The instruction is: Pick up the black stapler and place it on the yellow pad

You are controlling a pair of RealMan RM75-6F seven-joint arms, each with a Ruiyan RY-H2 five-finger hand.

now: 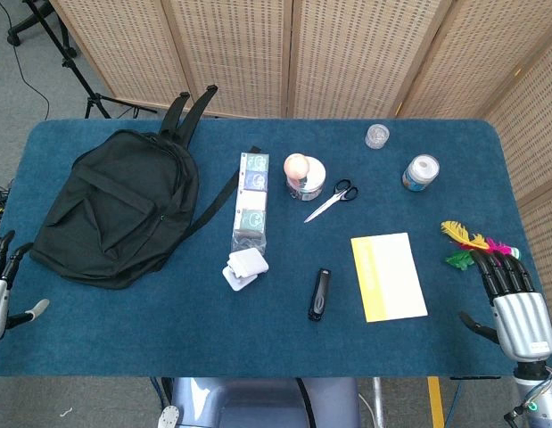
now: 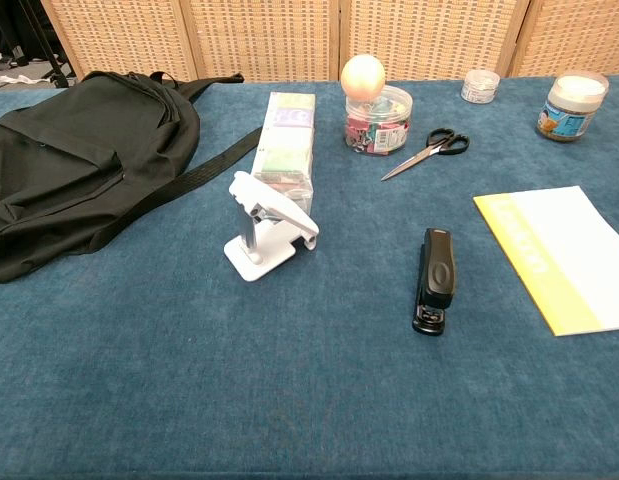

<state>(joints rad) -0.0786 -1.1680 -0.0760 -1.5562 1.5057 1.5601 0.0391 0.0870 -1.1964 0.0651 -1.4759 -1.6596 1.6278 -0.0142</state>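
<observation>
The black stapler (image 1: 320, 294) (image 2: 434, 279) lies flat on the blue table, just left of the yellow pad (image 1: 389, 275) (image 2: 561, 255). My right hand (image 1: 512, 299) hovers at the table's right front edge, fingers extended and apart, holding nothing, well to the right of the pad. My left hand (image 1: 1, 285) sits at the left front edge beside the backpack, fingers apart and empty. Neither hand appears in the chest view.
A black backpack (image 1: 115, 205) (image 2: 69, 160) fills the left side. A white phone stand (image 1: 245, 267) (image 2: 267, 222), a clear box (image 1: 252, 201), scissors (image 1: 332, 200) (image 2: 427, 151), a jar with a ball (image 1: 304, 176), two small jars (image 1: 420, 172) and coloured feathers (image 1: 467, 242) lie around.
</observation>
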